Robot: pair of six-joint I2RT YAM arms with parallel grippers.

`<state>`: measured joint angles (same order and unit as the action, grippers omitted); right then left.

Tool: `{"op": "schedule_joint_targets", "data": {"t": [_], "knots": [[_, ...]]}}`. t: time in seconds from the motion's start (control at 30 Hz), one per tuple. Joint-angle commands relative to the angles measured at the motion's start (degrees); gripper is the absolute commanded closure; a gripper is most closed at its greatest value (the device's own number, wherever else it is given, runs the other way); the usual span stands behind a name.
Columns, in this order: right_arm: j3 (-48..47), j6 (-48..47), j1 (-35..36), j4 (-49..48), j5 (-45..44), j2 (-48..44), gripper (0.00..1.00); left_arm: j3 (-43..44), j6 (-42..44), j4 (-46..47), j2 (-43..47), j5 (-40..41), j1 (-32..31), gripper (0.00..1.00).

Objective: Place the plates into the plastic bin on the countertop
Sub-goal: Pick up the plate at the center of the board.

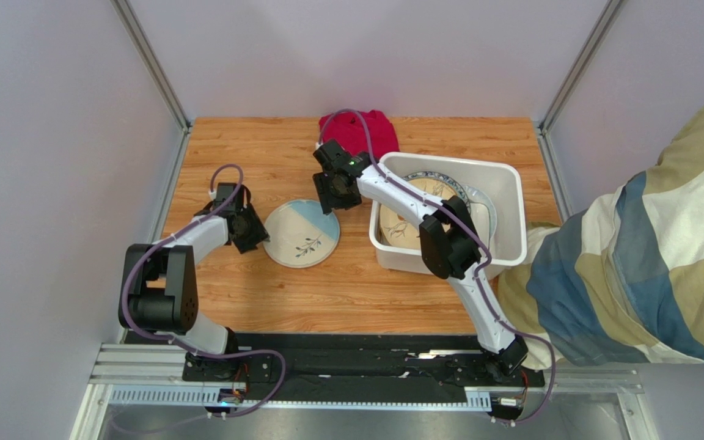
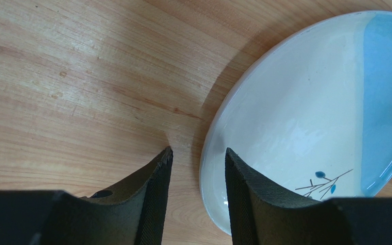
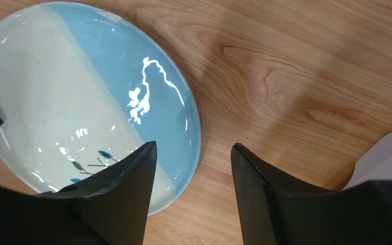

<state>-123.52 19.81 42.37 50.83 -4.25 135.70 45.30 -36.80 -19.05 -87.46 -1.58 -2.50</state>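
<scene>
The leaf-sprig plate (image 1: 301, 234) is being supported flat by the surface (image 1: 264, 293), beside the plastic bin (image 1: 457, 163); its rim is being straddled by the spread jaws of left gripper (image 2: 198, 153) and right gripper (image 3: 194, 144).

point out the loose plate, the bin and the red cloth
plate (image 1: 301, 234), top view, its middle
bin (image 1: 510, 211), top view, right wall
red cloth (image 1: 385, 133), top view, right half

The left end effector (image 2: 198, 150), jaws parted, above the wood-grain surface (image 2: 80, 76). The near rim of the cream-and-blue plate (image 2: 295, 102) (leaf sprig at lower right) appears to lie between the two dark fingers (image 2: 154, 199); contact cannot be judged.
</scene>
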Motion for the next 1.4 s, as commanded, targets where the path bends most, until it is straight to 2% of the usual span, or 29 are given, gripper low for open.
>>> {"op": "schedule_joint_targets", "data": {"t": [0.0, 0.33, 0.53, 0.73, 0.93, 1.0, 1.07, 1.23, 1.37], "knots": [[-3.0, -2.1, -1.0, -1.1, -1.0, 1.3, 0.46, 1.9, 1.0, -0.3, -0.6, -1.5, -0.1, 0.53], [-0.9, -4.3, -2.0, -4.0, 3.5, 4.0, 0.51, 3.2, 1.7, -0.5, -1.9, -2.9, -0.8, 0.54], [2.0, -3.9, -2.1, -7.2, 9.9, 3.6, 0.53, 3.8, 2.2, -1.0, -2.4, -2.9, -1.4, 0.54], [3.1, -4.3, -1.9, -8.0, 13.9, 4.5, 0.57, 4.7, 3.0, -0.9, -3.9, -4.8, -2.1, 0.64], [2.3, -5.0, -1.6, -6.8, 15.7, 6.2, 0.73, 4.5, 3.2, -0.6, -3.9, -4.8, -2.2, 0.84], [1.7, -5.8, -1.5, -6.2, 15.9, 6.5, 0.86, 4.5, 3.3, -0.5, -3.9, -5.2, -2.2, 1.0], [1.8, -6.1, -1.2, -5.9, 15.8, 6.7, 1.0, 4.4, 3.5, -0.1, -3.9, -5.3, -2.2, 1.0], [2.9, -7.2, -0.6, -6.4, 14.7, 3.3, 1.0, 2.8, 3.3, 2.3, -0.8, -7.0, -2.2, 1.0], [3.6, -6.7, -0.4, -6.9, 13.8, -0.4, 1.0, 3.8, 3.7, 0.9, 1.9, -6.9, -2.5, 1.0]]}}
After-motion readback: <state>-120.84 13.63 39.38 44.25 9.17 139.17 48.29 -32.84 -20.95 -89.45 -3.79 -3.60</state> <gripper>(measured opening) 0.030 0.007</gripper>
